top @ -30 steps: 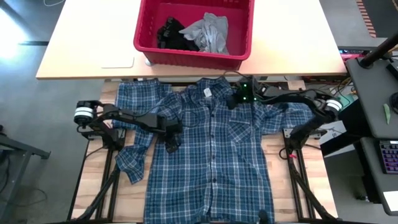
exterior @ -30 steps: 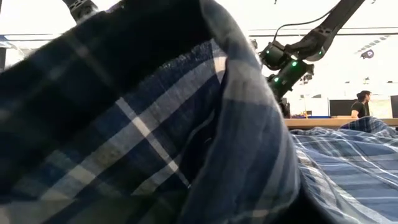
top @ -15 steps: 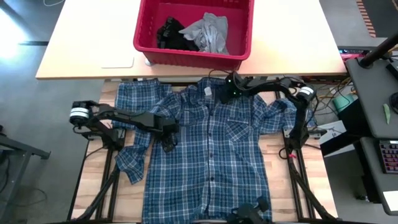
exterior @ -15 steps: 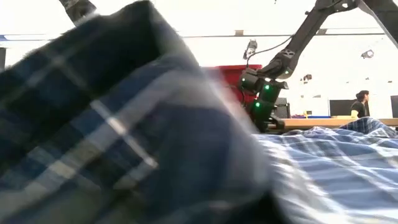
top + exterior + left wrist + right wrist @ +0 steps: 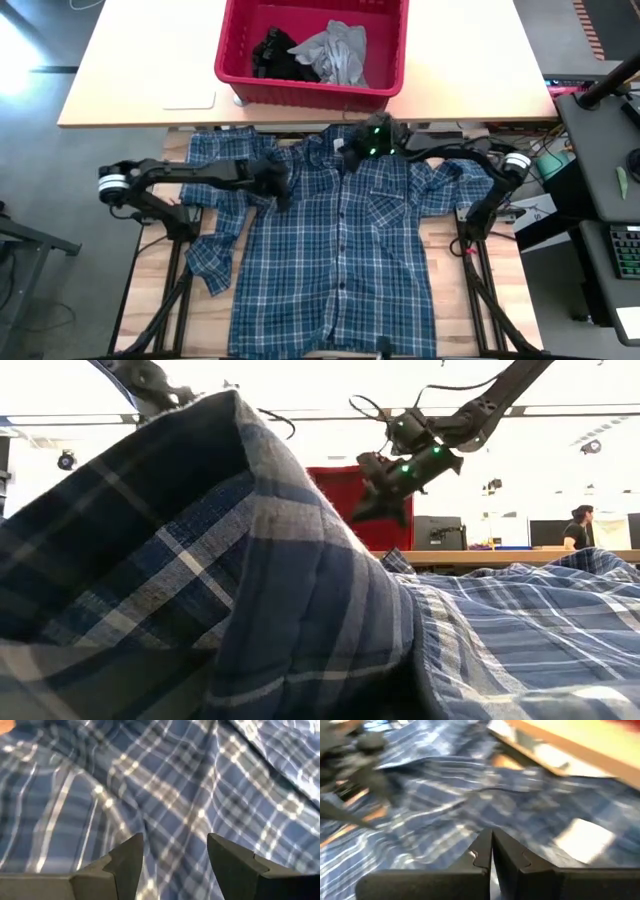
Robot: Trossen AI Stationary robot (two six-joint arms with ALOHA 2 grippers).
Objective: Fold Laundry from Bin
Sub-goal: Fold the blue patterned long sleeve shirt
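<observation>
No legible writing is showing on the plaid shirt's neck label (image 5: 334, 149). Left claw (image 5: 281, 190) is hovering released over the shirt (image 5: 340, 260); right claw (image 5: 352, 160) is staying clenched, empty, near the collar. The red bin (image 5: 240, 88) is sitting beyond on the far worktop (image 5: 140, 60).

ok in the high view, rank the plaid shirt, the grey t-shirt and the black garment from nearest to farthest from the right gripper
1. Plaid shirt: spread on the table, directly under the right gripper, near its collar.
2. Grey t-shirt: in the red bin, on its right side, beyond the table edge.
3. Black garment: also in the bin, on its left side, a bit farther off.
</observation>
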